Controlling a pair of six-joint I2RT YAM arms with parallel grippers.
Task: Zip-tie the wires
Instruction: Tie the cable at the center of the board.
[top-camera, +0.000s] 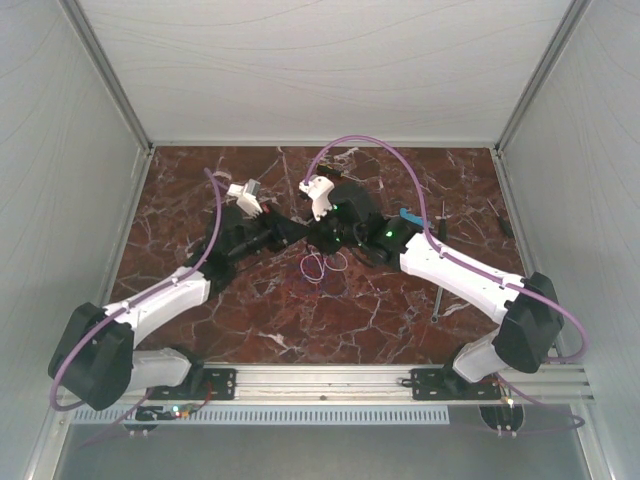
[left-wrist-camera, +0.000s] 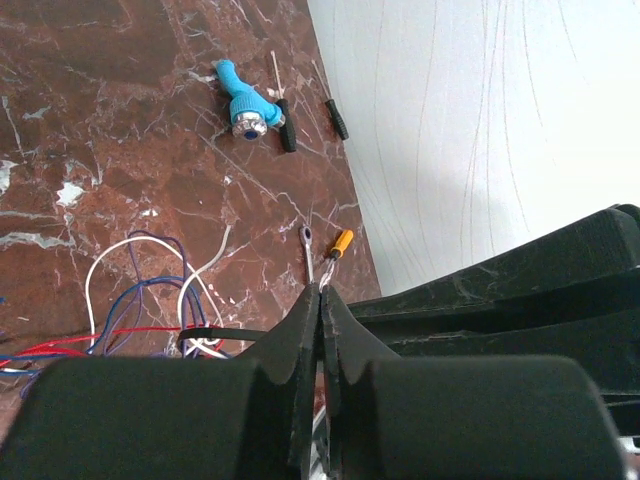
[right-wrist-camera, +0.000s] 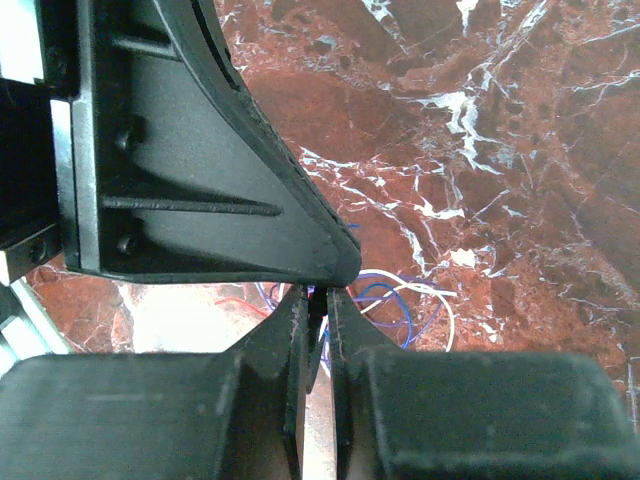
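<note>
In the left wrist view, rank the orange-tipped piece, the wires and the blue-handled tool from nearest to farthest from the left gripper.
1. The wires, at frame left.
2. The blue-handled tool, farther off.
3. The orange-tipped piece, far ahead.

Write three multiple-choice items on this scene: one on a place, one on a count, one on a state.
1. Where does the tangle of thin purple, white and red looped wires lie?
A. near the middle of the red marble tabletop
B. on the metal rail at the near edge
C. hanging on the white side wall

2. How many thin black-handled screwdrivers lie beside the blue-handled tool?
A. none
B. two
C. four

3. How does the left gripper stand?
A. wide open
B. shut
C. out of view

Answers:
1 A: the top view shows the loops on the marble.
2 B: the left wrist view shows a pair.
3 B: its fingertips meet.
</note>
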